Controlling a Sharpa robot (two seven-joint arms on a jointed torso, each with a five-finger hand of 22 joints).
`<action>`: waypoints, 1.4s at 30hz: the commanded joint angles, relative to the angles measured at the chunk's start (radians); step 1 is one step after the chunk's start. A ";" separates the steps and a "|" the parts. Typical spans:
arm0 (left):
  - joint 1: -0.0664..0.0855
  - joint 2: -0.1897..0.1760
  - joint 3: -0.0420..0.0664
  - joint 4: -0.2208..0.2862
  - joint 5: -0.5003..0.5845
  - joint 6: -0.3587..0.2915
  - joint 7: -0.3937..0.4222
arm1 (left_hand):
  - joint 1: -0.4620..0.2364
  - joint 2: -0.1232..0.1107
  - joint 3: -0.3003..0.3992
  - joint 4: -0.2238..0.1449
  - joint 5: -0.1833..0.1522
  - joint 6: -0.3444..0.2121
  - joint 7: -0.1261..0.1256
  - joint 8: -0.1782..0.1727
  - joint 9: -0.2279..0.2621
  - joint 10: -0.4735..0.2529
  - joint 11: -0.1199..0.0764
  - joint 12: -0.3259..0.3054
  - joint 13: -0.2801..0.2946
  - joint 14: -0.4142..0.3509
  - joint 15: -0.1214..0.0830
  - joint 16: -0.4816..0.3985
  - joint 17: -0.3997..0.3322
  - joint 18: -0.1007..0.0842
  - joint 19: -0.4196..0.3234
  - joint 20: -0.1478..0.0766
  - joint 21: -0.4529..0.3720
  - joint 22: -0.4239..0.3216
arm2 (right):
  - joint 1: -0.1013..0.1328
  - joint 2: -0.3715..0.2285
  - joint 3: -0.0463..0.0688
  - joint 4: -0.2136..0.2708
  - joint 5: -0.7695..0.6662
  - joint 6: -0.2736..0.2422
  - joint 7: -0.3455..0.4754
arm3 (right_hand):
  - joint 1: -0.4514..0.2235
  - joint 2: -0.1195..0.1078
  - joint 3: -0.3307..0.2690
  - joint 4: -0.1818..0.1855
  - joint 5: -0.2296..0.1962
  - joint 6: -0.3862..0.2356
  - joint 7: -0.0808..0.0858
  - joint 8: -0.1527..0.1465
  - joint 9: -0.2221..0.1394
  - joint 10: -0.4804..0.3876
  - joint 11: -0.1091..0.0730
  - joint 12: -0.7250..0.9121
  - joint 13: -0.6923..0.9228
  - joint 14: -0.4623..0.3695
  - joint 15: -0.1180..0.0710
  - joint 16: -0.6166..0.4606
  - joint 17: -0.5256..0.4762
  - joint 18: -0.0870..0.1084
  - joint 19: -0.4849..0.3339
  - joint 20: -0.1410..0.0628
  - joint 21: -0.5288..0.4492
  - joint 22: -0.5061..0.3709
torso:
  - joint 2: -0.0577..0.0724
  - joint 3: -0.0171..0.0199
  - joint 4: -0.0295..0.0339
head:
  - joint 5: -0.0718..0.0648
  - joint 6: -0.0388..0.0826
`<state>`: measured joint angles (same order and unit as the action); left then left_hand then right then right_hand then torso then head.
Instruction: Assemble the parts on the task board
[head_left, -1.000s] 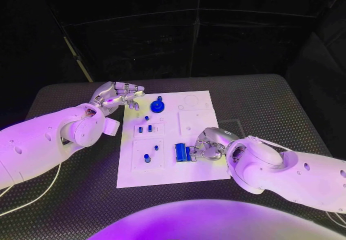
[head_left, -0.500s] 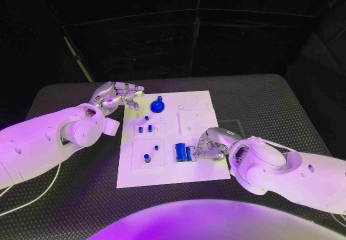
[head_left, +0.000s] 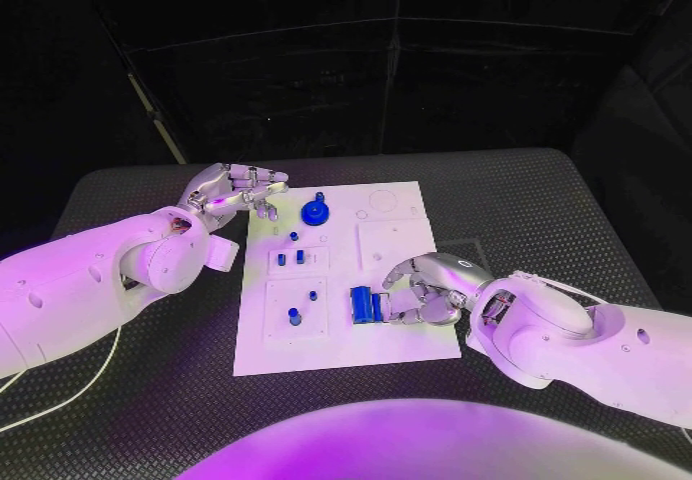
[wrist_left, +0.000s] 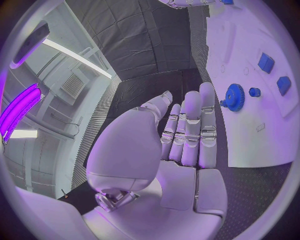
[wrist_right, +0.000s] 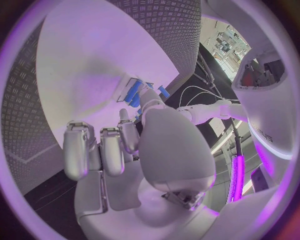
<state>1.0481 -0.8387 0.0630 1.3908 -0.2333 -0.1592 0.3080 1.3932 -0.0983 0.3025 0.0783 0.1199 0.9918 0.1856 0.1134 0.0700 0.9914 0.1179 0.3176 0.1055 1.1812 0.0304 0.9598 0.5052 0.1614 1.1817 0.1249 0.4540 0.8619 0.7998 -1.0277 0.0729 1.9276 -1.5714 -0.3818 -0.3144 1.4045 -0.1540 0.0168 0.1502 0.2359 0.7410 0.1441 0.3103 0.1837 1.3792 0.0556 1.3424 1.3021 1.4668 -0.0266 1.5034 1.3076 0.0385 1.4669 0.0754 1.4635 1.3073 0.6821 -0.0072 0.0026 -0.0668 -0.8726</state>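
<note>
White flat task board lies mid-table. Right hand hovers spread and holds nothing beside the paired blue rectangular blocks; left hand hangs loosely curled, holding nothing, near the blue toothed gear. A careless reach might knock the blocks askew.
</note>
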 joint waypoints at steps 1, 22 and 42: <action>0.002 0.000 0.001 0.001 0.000 0.007 0.004 | 0.001 0.013 -0.003 -0.001 0.001 -0.005 -0.002 0.004 0.001 -0.005 0.000 0.003 0.001 -0.007 0.003 -0.003 -0.001 0.020 -0.001 0.008 -0.004 -0.001 | 0.000 0.005 0.000 -0.006 -0.066 0.005 0.115 | 0.016 -0.003 -0.005 0.005 -0.005 -0.013 0.001 -0.006 -0.009 -0.010 0.004 -0.001 -0.005 0.077 0.009 -0.002 0.142 0.002 0.026 0.010 -0.005 0.085 | 0.000 0.0019 -0.0012 | 0.001 0.000; 0.002 0.000 0.001 0.002 0.000 0.009 0.003 | 0.001 0.013 -0.003 -0.001 0.001 -0.005 -0.002 0.004 0.001 -0.005 0.000 0.003 0.001 -0.007 0.003 -0.003 -0.001 0.020 -0.001 0.008 -0.004 -0.001 | -0.004 0.060 -0.002 -0.051 -0.170 0.017 0.020 | 0.025 -0.024 -0.032 0.083 -0.016 0.006 0.016 0.014 -0.036 -0.011 0.017 0.010 -0.005 0.078 0.020 -0.001 0.144 0.002 0.024 0.019 -0.005 0.085 | 0.000 0.0008 -0.0004 | 0.004 0.000; 0.001 0.005 0.001 -0.003 0.000 0.012 0.002 | 0.001 0.013 -0.003 -0.001 0.001 -0.005 -0.002 0.004 0.001 -0.005 0.000 0.003 0.001 -0.007 0.003 -0.003 -0.001 0.020 -0.001 0.008 -0.004 -0.001 | -0.017 0.072 -0.002 -0.049 -0.229 0.029 -0.063 | 0.016 -0.016 -0.160 0.139 0.019 0.039 0.016 0.041 -0.069 -0.014 0.019 0.021 -0.007 0.076 0.022 -0.005 0.139 0.004 0.022 0.023 -0.008 0.081 | 0.000 0.0005 0.0008 | 0.004 0.000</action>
<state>1.0481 -0.8350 0.0629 1.3876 -0.2333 -0.1584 0.3074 1.3932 -0.0983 0.3025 0.0783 0.1199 0.9917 0.1856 0.1133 0.0700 0.9914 0.1179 0.3176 0.1053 1.1813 0.0304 0.9598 0.5053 0.1613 1.1817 0.1249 0.4541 0.8621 0.7827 -0.9578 0.0710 1.8770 -1.7746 -0.3632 -0.3524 1.4274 -0.1772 -0.1413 0.2891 0.2583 0.7724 0.1586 0.3446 0.1156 1.3684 0.0735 1.3594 1.2956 1.4668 -0.0124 1.5034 1.3073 0.0385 1.4636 0.0932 1.4597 1.3073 0.6816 -0.0064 0.0026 -0.0619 -0.8726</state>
